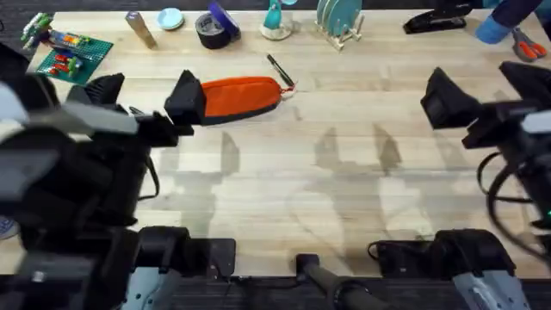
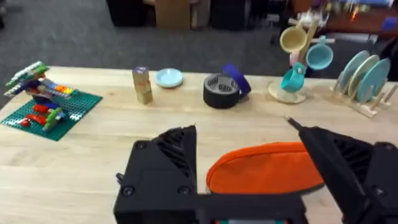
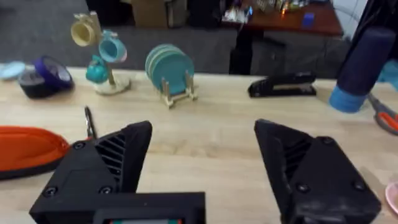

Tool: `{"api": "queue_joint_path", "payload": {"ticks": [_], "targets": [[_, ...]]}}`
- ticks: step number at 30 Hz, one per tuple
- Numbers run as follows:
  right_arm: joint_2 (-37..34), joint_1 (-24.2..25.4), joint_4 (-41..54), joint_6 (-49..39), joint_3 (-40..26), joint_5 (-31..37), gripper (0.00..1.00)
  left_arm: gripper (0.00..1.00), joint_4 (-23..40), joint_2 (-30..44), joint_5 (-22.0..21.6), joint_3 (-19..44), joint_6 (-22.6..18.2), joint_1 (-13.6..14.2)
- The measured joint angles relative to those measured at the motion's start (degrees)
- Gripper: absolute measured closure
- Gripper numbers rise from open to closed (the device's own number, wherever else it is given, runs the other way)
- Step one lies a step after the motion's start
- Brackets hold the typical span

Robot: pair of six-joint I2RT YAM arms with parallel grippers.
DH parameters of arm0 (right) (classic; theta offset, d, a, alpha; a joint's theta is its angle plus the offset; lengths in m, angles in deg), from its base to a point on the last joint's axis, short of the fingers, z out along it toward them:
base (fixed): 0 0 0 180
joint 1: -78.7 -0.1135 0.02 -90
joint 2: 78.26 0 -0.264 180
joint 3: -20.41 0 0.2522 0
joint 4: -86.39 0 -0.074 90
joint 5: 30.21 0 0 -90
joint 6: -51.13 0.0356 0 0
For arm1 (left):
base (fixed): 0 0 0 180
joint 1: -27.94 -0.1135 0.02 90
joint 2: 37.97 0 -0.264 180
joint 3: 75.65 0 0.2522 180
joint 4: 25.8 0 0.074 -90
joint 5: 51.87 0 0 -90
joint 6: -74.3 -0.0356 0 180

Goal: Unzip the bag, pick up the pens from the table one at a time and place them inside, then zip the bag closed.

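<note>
The orange oblong fabric pouch (image 1: 244, 96) lies on the light wooden plank surface (image 1: 344, 198), toward its far side. The left tool (image 2: 261, 168) hovers over the pouch's left end with its fingers spread wide, not clamped on the fabric. The right tool (image 3: 205, 168) hangs well apart to the right, also spread wide and holding nothing. One thin dark stick pen (image 1: 280, 71) lies just beyond the pouch's right end, near or touching it.

Judged step: the opening stage, securing the pouch for unzipping. The zipper state cannot be told. The next move calls for closing on the pouch end while the other tool finds the zipper pull.

Nearby: black tape roll (image 1: 213, 31), green brick plate (image 1: 73, 53), plate rack (image 1: 338, 21), black stapler (image 1: 435, 21). None blocks the pouch
</note>
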Motion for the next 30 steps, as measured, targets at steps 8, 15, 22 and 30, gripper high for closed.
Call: {"api": "queue_joint_path", "payload": {"ticks": [8, 15, 22, 30], "targets": [[-16.3, 0.0, 9.1, 0.0, -14.9, -0.2, 0.005, 0.007, 11.3, 15.1, 0.0, 15.1, 0.1, 0.0], [-28.0, 0.0, 19.1, 0.0, -26.8, -0.4, 0.005, 0.006, 21.8, 27.1, 0.2, 28.0, 0.2, 0.0], [-37.9, 0.0, 27.4, 0.0, -37.3, -0.4, 0.006, 0.006, 32.6, 37.8, 1.4, 40.4, 0.2, 0.0], [-47.6, 0.0, 33.7, 0.0, -47.2, -0.4, 0.006, 0.007, 39.7, 47.6, 2.7, 48.1, 0.2, 0.0]]}}
